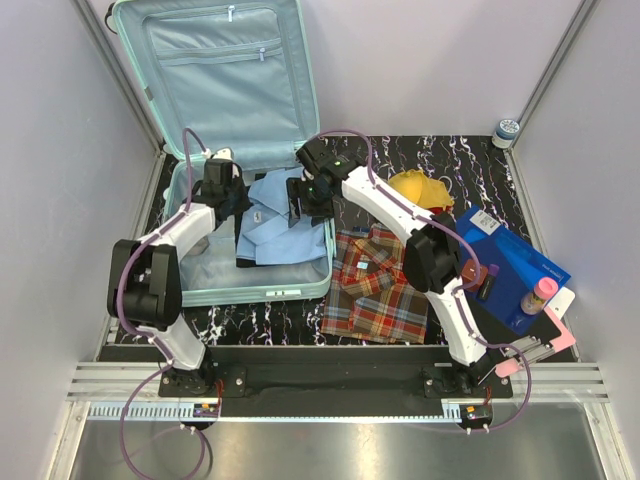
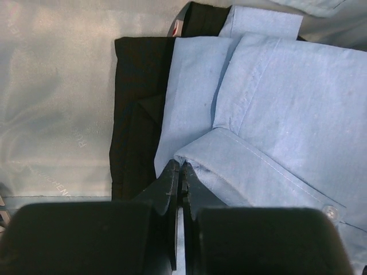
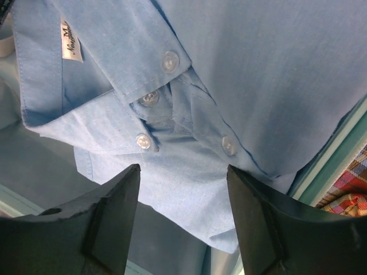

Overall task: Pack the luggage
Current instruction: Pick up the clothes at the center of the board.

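The luggage (image 1: 225,80) lies open at the left, its lid leaning on the back wall. A folded blue shirt (image 1: 283,225) rests in its base on a black garment (image 1: 245,250). My left gripper (image 1: 230,200) is at the shirt's left edge. In the left wrist view its jaws (image 2: 180,166) are shut, pinching a fold of the blue shirt (image 2: 287,103) beside the black garment (image 2: 135,114). My right gripper (image 1: 300,205) hovers open over the shirt's right side. In the right wrist view the gripper (image 3: 182,167) spans the blue shirt (image 3: 258,69) near its buttoned collar without touching it.
A plaid shirt (image 1: 375,285) lies on the marbled table right of the suitcase, with a yellow item (image 1: 420,188) behind it. A flat blue box (image 1: 510,255) and a pink-capped bottle (image 1: 538,295) sit at the right. The suitcase rim (image 3: 338,154) runs close to my right fingers.
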Available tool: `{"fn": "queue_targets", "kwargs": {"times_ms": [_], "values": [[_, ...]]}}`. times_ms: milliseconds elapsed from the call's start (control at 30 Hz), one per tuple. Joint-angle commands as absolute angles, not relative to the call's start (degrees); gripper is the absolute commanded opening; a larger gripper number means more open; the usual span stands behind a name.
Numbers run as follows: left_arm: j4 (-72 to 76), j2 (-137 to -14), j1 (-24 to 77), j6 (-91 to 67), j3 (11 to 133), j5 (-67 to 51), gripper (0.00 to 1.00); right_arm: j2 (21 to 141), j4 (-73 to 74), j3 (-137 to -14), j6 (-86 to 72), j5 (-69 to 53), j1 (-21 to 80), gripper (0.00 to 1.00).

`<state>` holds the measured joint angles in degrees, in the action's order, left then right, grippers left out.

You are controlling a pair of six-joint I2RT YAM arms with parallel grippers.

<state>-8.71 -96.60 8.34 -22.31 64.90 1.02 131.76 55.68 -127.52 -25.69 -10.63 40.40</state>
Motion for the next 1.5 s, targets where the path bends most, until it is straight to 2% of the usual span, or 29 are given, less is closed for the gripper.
{"fn": "queue_targets", "kwargs": {"times_ms": [0, 433, 733, 767, 833, 867, 900, 1067, 1267, 1467], "values": [[-2.55, -91.15, 8.26, -22.06, 63.28, 2.81, 0.0, 129.47, 57.92, -132.53, -24.61, -10.72, 39.64, 0.7], [-4.04, -94.13, 8.26, -19.78, 67.06, 0.44, 0.0, 137.8, 62.14, -148.26, -23.82, -10.02, 36.65, 0.69], [-5.98, -94.22, 8.26, -20.13, 68.2, -1.13, 0.02, 145.72, 62.31, -153.11, -23.29, -8.44, 36.3, 0.67], [-5.98, -94.13, 8.26, -20.21, 68.29, -1.23, 0.04, 146.07, 62.31, -153.02, -23.12, -8.09, 36.21, 0.67], [-6.06, -93.78, 8.35, -20.56, 68.2, -1.49, 0.17, 146.77, 62.66, -152.58, -23.03, -7.12, 36.3, 0.67], [-6.06, -93.17, 8.35, -20.65, 68.2, -1.58, 0.35, 147.13, 62.67, -152.58, -22.94, -6.86, 36.3, 0.67], [-6.06, -92.82, 8.35, -20.74, 67.94, -1.5, 0.46, 147.56, 62.67, -152.49, -22.94, -6.86, 36.21, 0.67], [-6.42, -89.05, 8.96, -22.23, 65.57, 1.48, 0.73, 149.32, 62.67, -152.93, -23.2, -7.47, 36.39, 0.67], [-6.59, -85.26, 12.38, -22.15, 63.54, 4.57, 0.79, 150.21, 62.67, -153.37, -23.55, -8.78, 36.91, 0.67], [-7.03, -78.94, 18.45, -23.02, 60.04, 6.76, 0.79, 145.21, 62.49, -153.63, -23.47, -8.7, 37.0, 0.75]]}}
